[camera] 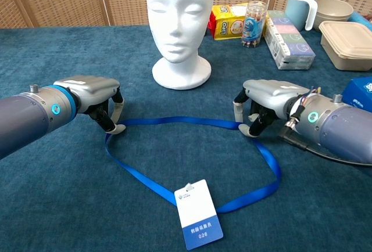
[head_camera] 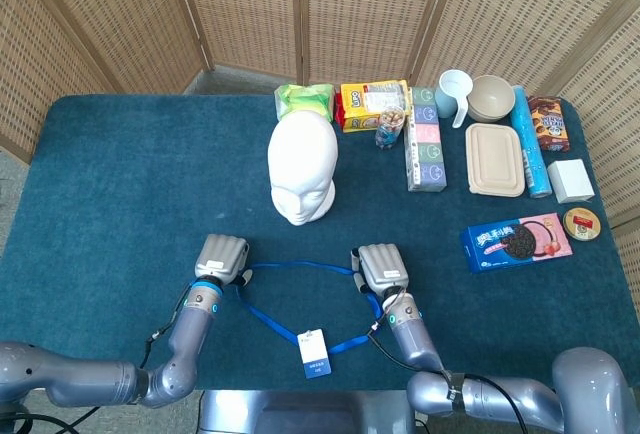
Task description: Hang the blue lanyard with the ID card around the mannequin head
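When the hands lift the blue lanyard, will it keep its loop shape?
Probably not. The blue lanyard is a thin flat ribbon lying in loose curves, so it should sag. The ID card at its near end will likely hang and swing.

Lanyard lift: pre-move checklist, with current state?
1. Left hand fingertips on the blue lanyard at its left end: ok, though a closed pinch: cannot tell.
2. Right hand fingertips on the strap's right side: ok; pinch: cannot tell.
3. Loop lies open and untwisted on the table: ok.
4. ID card lies flat at the loop's near end: ok.
5. Mannequin head upright, just beyond the loop, nothing between: ok.
6. Loop wide enough for the head: cannot tell.
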`<control>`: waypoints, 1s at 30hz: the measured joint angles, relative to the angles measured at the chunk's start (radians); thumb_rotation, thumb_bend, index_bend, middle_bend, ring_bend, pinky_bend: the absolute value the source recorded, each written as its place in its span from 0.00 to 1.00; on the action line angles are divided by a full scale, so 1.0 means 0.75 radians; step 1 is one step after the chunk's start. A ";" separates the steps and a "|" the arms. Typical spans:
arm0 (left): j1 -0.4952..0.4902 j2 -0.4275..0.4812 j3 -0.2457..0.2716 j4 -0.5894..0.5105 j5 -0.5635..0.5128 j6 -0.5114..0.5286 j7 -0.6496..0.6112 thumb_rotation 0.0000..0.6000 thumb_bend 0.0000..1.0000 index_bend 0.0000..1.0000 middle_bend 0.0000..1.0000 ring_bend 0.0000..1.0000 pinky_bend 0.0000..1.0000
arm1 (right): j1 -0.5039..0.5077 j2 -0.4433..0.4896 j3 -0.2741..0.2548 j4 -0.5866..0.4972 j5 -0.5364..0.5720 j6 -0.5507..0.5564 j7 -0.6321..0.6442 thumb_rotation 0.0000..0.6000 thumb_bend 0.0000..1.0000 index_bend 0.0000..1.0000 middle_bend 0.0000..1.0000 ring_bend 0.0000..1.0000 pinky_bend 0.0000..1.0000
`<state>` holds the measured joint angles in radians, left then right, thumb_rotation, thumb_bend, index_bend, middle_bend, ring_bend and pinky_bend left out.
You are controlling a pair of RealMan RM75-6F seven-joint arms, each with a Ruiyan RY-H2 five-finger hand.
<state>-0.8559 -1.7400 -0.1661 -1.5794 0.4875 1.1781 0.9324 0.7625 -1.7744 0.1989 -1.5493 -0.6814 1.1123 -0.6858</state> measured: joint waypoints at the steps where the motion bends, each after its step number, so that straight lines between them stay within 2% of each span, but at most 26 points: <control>1: -0.001 0.000 0.000 0.001 -0.002 0.000 0.001 0.79 0.35 0.64 1.00 1.00 1.00 | 0.000 0.000 0.001 -0.001 -0.001 0.001 0.001 1.00 0.50 0.60 0.99 1.00 1.00; 11: -0.004 0.003 0.006 0.009 -0.017 0.005 0.009 0.79 0.36 0.65 1.00 1.00 1.00 | 0.001 -0.001 0.005 -0.005 0.001 0.006 0.006 1.00 0.50 0.60 0.99 1.00 1.00; 18: -0.002 0.001 0.011 0.018 -0.014 0.004 0.000 0.80 0.38 0.69 1.00 1.00 1.00 | 0.001 -0.005 0.008 -0.009 0.003 0.010 0.008 1.00 0.50 0.60 0.99 1.00 1.00; 30: 0.000 0.001 0.018 0.030 -0.008 0.006 -0.001 0.81 0.38 0.70 1.00 1.00 1.00 | -0.003 0.000 0.011 -0.020 0.004 0.016 0.017 1.00 0.51 0.61 0.99 1.00 1.00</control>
<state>-0.8559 -1.7390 -0.1528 -1.5570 0.4816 1.1826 0.9317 0.7606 -1.7746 0.2074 -1.5642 -0.6785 1.1242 -0.6729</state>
